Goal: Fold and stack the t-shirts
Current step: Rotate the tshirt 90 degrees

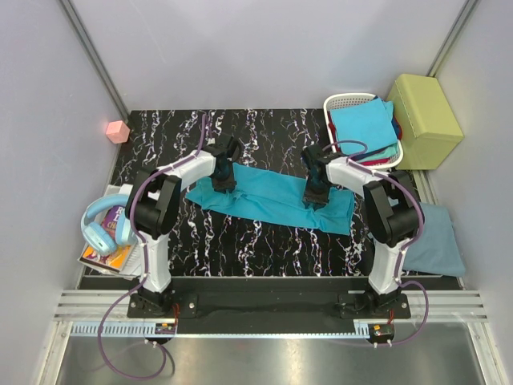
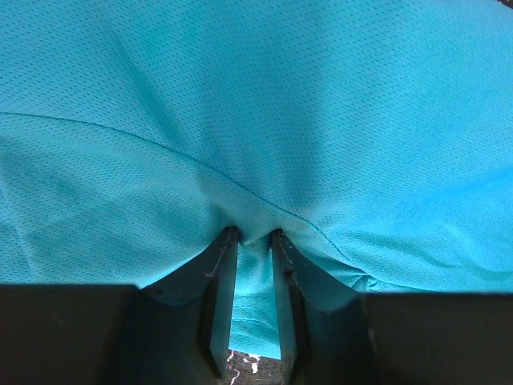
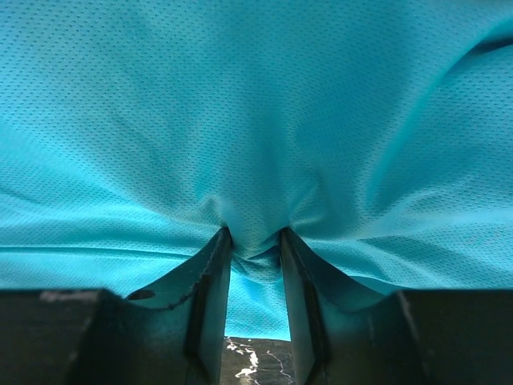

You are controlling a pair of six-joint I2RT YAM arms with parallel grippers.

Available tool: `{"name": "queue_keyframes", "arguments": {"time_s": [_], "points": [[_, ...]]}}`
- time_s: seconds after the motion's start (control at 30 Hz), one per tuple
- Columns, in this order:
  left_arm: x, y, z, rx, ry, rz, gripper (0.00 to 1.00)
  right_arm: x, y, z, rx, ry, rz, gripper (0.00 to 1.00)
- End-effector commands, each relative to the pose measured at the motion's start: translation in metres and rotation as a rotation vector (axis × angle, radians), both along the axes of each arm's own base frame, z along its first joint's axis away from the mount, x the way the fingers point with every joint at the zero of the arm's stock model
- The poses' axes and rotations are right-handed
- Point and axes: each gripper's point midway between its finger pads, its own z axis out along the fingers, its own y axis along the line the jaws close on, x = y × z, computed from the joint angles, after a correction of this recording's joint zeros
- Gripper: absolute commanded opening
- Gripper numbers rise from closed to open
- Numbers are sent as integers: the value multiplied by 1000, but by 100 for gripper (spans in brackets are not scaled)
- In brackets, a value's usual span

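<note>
Teal t-shirt [image 1: 268, 199] lies spread, clenched by left pincer [image 1: 224, 184] and right pincer [image 1: 313, 198].

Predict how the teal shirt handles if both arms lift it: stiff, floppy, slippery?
Probably very floppy: the teal shirt lies flat and puckers into creases where the jaws pinch it. Likely light, since it looks like thin mesh knit. Its middle would probably sag between the two pinches.
</note>
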Motion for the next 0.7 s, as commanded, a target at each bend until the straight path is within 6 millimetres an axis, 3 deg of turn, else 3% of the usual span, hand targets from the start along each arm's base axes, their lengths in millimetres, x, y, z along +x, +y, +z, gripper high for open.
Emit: {"name": "queue_keyframes", "arguments": {"time_s": [0.0, 0.27, 0.33, 0.47, 0.67], "points": [[-13, 12, -21, 42, 67, -6, 28, -45, -10, -37, -10, 147, -30, 37], [-3, 13, -28, 42, 92, -9, 20, -65, -10, -42, 14, 180, -35, 25], [4, 11, -29, 42, 101, -15, 18, -71, -1, -40, 35, 189, -18, 21], [14, 10, -29, 43, 112, -26, 0, -81, 14, -35, 44, 192, 31, 12], [36, -1, -17, 24, 74, -61, 0, -104, 45, -31, 63, 209, 113, 0]]}}
